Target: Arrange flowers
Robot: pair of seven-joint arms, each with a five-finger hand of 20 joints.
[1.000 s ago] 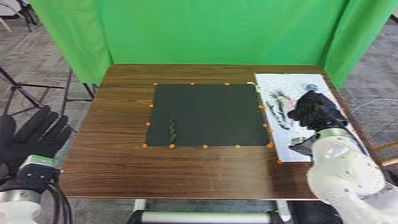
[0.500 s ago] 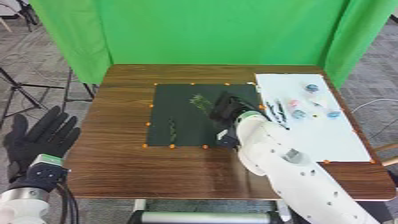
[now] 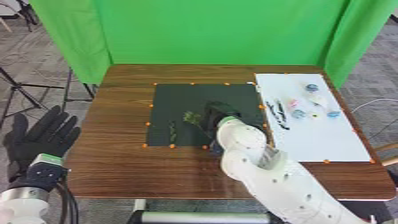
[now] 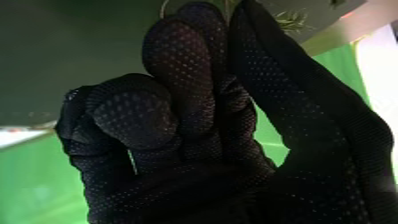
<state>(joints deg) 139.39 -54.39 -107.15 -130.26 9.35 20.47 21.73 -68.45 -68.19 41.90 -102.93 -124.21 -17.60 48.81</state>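
Over the right part of the dark mat [image 3: 182,137] is my right hand [image 3: 218,111], with a green sprig [image 3: 192,118] showing at its left side. In the right wrist view, my right hand [image 4: 200,100] has its thumb and fingertips pinched together, and green leaves [image 4: 291,21] show beyond the thumb. Another green stem [image 3: 173,131] lies on the mat's left part. Several flowers, pink [image 3: 293,104] and blue [image 3: 312,87] among them, lie on the white board [image 3: 329,145] beside dark stems [image 3: 277,114]. My left hand [image 3: 44,135] is open left of the table.
Small orange markers [image 3: 172,146] line the mat and the white board. The brown table [image 3: 115,175] extends around both. A green curtain [image 3: 213,35] hangs behind the table, and a tripod [image 3: 19,90] stands at the left.
My right hand has moved from the white board to the mat with a green sprig, then a little nearer the front. The left hand shifted slightly earlier and then stayed still.
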